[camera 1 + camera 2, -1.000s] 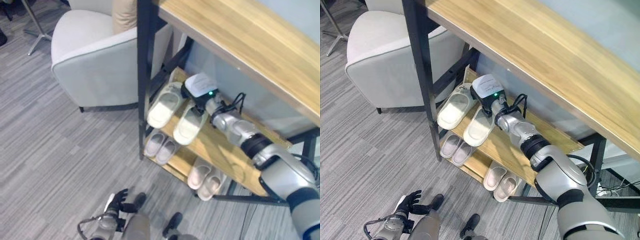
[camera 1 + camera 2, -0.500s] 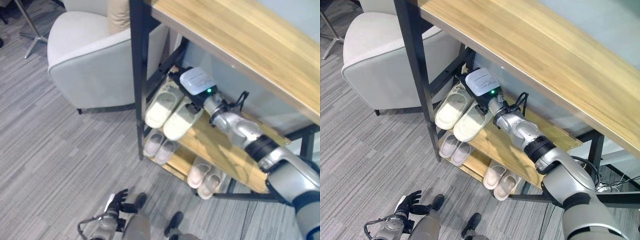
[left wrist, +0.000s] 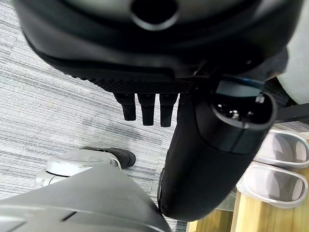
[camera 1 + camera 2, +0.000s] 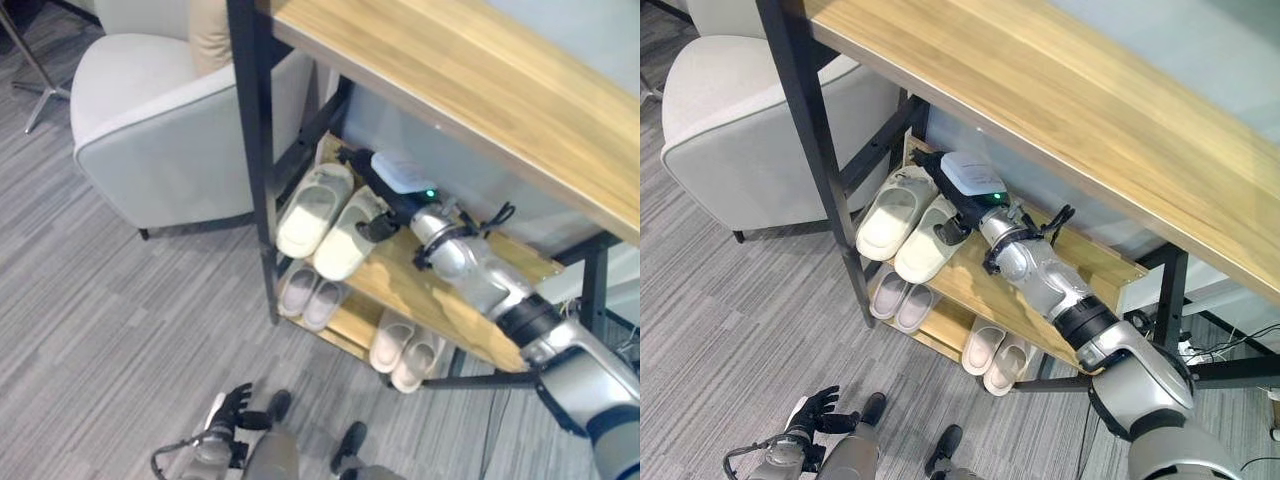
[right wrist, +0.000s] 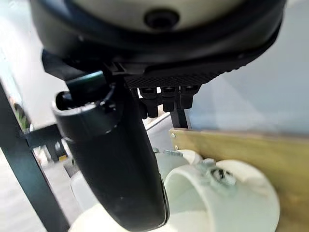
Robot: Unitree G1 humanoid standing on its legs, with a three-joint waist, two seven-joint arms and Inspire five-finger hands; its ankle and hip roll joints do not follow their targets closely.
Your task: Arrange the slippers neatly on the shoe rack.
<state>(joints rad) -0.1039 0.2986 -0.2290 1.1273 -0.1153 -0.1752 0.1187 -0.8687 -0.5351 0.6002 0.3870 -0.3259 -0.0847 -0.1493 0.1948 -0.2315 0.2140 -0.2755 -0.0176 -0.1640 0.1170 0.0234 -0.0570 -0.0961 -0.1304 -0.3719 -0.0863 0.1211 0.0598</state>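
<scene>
Right hand (image 4: 958, 196) with straight fingers lifting away from cream rubber slippers (image 4: 908, 222), paired at the left end of wooden shoe rack middle shelf (image 4: 985, 290), grey carpet floor (image 4: 110, 300), left hand (image 4: 228, 412) relaxed low.

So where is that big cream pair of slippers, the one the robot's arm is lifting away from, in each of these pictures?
Left eye view: the cream slippers lie at the middle shelf's left end, by the right hand.
Right eye view: the same pair, just right of the black post.
Right wrist view: their tops lie close beyond the thumb.
Left wrist view: smaller slippers on a lower shelf instead.
Shared landmark: the black post.
</scene>
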